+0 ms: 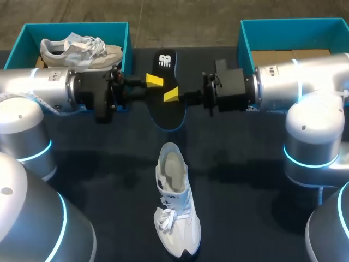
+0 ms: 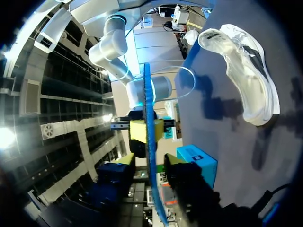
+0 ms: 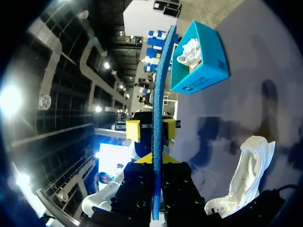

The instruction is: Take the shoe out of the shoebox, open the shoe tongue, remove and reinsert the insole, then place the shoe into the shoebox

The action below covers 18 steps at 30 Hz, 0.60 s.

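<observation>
Apparently the left claw [image 1: 154, 81] and right claw [image 1: 171, 94] both pinch the flat black insole [image 1: 166, 112]; we should free one end, then aim its toe into the near white sneaker [image 1: 174, 202].

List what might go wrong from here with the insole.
1. The left gripper and right gripper both pinch the insole in mid-air; uneven pulling may bend it or slip it free.
2. The shoe sits unheld on the table; pushing the insole in may shove or tip it.
</observation>
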Available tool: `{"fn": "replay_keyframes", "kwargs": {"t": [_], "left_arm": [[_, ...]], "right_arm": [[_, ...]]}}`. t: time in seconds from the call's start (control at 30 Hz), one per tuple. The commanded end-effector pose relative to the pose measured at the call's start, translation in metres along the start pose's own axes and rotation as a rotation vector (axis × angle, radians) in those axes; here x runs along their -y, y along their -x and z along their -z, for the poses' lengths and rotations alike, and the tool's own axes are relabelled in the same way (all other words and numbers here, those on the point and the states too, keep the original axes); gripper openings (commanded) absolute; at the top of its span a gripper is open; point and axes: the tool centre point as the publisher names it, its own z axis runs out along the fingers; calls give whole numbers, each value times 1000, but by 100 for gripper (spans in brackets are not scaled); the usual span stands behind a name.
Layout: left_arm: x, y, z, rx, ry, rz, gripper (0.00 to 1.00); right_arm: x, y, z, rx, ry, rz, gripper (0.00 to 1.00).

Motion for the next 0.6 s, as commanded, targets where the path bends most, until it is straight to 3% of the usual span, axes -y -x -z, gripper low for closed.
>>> {"fn": "replay_keyframes", "kwargs": {"t": [0.03,0.2,0.3,0.6], "left_arm": [[14,9,21,-93,2,15,100],[22,3,47,-242,3,117,100],[23,-6,63,-419,34,174,100],[23,-6,63,-419,34,174,100]], "right_arm": [[7,2,4,-7,31,21,0],[7,6,9,-28,46,88,0],[8,7,10,-8,59,127,0],[8,7,10,-8,59,127,0]]}}
